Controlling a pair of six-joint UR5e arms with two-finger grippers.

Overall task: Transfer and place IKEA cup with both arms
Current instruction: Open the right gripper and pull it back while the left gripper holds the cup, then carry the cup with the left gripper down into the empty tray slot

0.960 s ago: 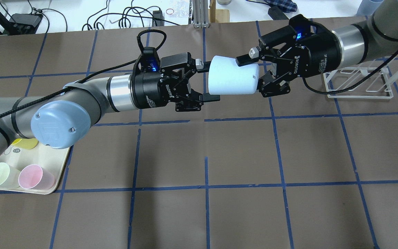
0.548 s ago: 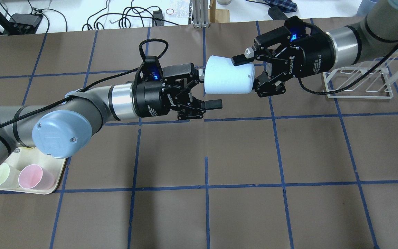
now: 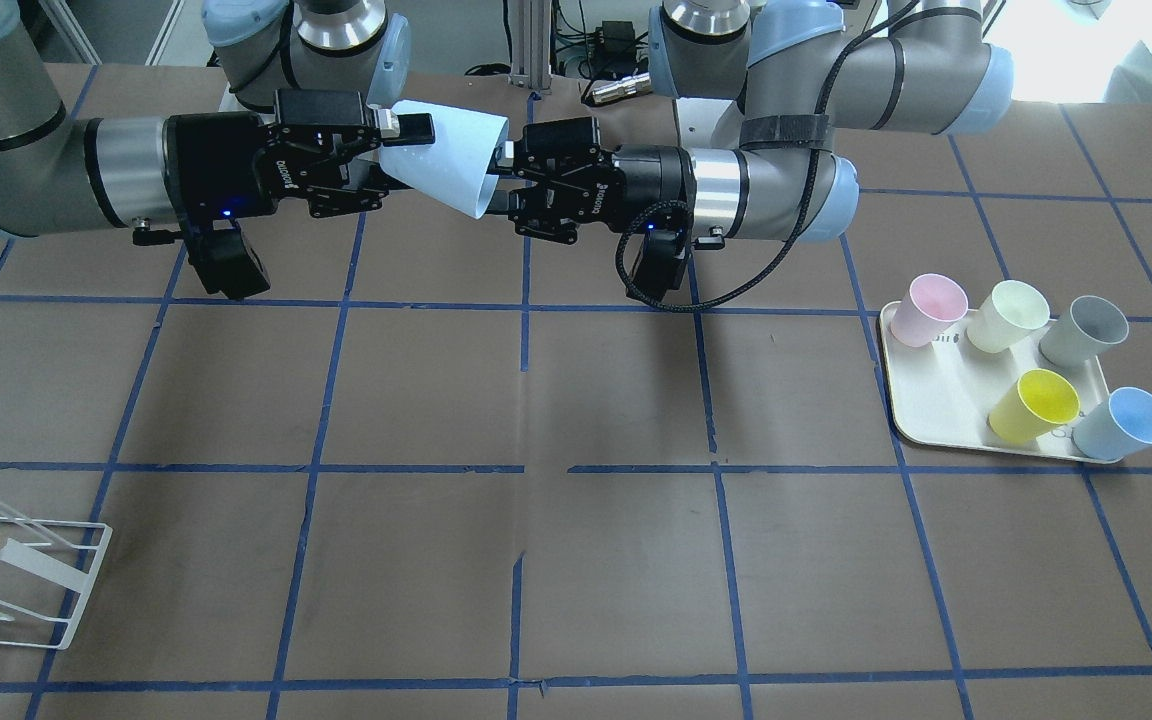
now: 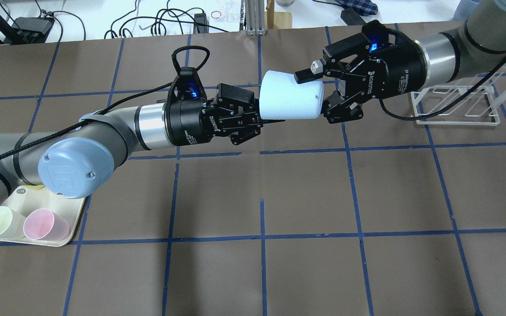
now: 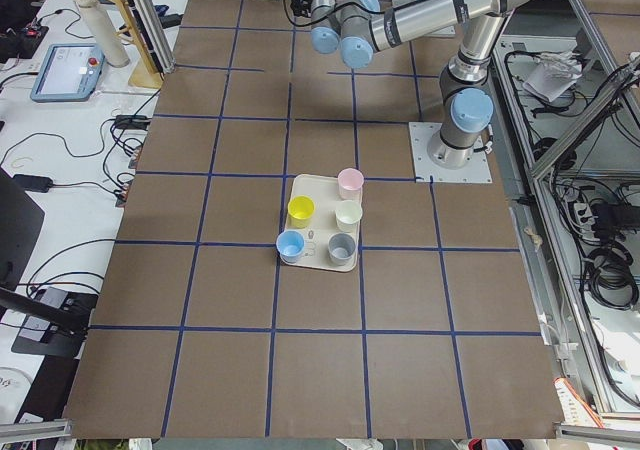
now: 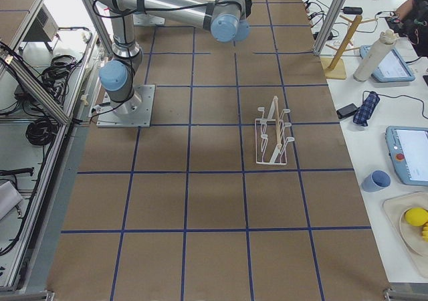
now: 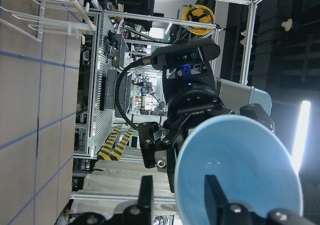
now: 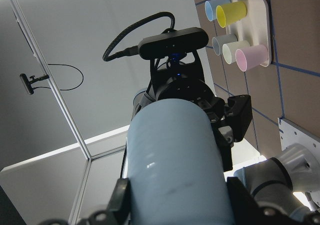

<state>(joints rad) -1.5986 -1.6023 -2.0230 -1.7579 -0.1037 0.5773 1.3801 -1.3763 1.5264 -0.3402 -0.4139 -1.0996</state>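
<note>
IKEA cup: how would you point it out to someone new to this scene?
Look above the table, near its middle. The IKEA cup lies sideways in mid-air between the left gripper and the right gripper, which clamps it. The other blue cup stands on the tray.

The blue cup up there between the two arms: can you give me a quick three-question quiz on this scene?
1. True or false: the blue cup stands upright.
2. How many cups sit on the tray?
3. Which gripper clamps the cup's closed end? A left, B right.
Key: 1 false, it lies sideways in the air; 2 five; 3 B, the right gripper.
</note>
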